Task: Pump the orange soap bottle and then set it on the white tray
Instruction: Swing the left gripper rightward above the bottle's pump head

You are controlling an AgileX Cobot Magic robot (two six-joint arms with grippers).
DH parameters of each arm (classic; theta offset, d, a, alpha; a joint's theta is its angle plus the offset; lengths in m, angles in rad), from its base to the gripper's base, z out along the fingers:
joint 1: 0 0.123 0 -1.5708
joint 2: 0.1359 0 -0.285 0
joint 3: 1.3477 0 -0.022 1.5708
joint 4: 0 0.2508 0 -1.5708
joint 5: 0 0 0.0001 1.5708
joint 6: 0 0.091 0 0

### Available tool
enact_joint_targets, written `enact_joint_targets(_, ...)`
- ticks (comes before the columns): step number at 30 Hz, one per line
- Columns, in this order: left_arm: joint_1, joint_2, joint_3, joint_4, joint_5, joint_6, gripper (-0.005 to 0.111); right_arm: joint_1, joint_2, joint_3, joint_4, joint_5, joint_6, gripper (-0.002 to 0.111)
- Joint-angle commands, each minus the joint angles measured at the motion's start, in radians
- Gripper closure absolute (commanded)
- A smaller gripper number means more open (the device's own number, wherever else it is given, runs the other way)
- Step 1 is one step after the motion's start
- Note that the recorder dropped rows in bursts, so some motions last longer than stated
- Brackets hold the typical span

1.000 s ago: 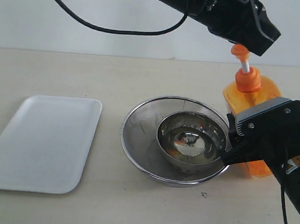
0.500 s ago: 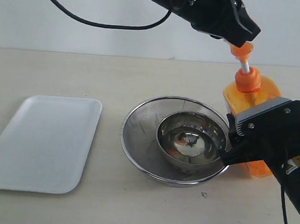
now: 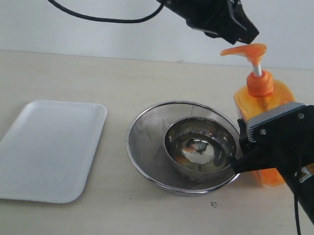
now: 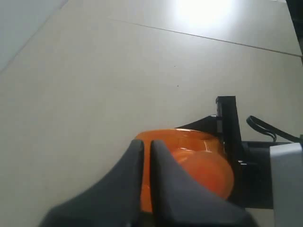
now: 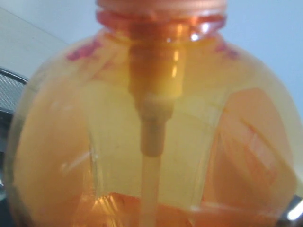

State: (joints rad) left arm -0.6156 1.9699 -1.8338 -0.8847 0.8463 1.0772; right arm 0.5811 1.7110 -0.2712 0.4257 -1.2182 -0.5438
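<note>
Sideways off the pump head (image 3: pixel 248 50) since a second ago: left end effector (image 3: pixel 245 31), now hanging high over the right side of the strainer (image 3: pixel 145 132), just beside the spout and apart from it. Fingers (image 4: pixel 135 170) drawn narrow, only a slit between them, gripping nothing.

Under everything, pale counter (image 3: pixel 149 79).

Well to the left of the strainer, white tray (image 3: pixel 40 152), lying flat on the counter.

Inside the strainer, steel bowl (image 3: pixel 175 131), upright, mouth up.

Just right of the strainer, close against its rim, orange soap bottle (image 3: pixel 253 103), held tilted, well apart from the tray.

Clamped on the bottle's mid body, from the near right side, right end effector (image 3: pixel 250 162). From its wrist camera, nothing but translucent orange plastic and the pale tube inside.

Above the bottle's collar, white stem (image 3: pixel 254 67) fully risen, spout pointing back over the strainer.
</note>
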Motion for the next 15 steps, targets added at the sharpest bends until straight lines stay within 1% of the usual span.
enact_joint_targets(1, 0.028, -0.064, 0.033, -0.009, 0.006, -0.013, 0.102, -0.003, -0.003, 0.001, 0.014, -0.003, -0.041, 0.108)
enact_joint_targets(6, 0.059, -0.144, 0.149, -0.015, -0.009, 0.009, 0.102, -0.003, -0.003, 0.001, 0.014, -0.003, -0.101, 0.108)
enact_joint_targets(9, 0.065, -0.2, 0.236, -0.031, -0.069, 0.039, 0.102, -0.003, -0.003, 0.001, 0.015, -0.003, -0.138, 0.108)
enact_joint_targets(12, 0.065, -0.24, 0.306, -0.101, -0.081, 0.088, 0.102, -0.003, -0.003, 0.001, 0.021, -0.003, -0.159, 0.108)
enact_joint_targets(15, 0.065, -0.26, 0.341, -0.152, -0.065, 0.131, 0.102, -0.003, -0.003, 0.001, 0.038, -0.003, -0.164, 0.108)
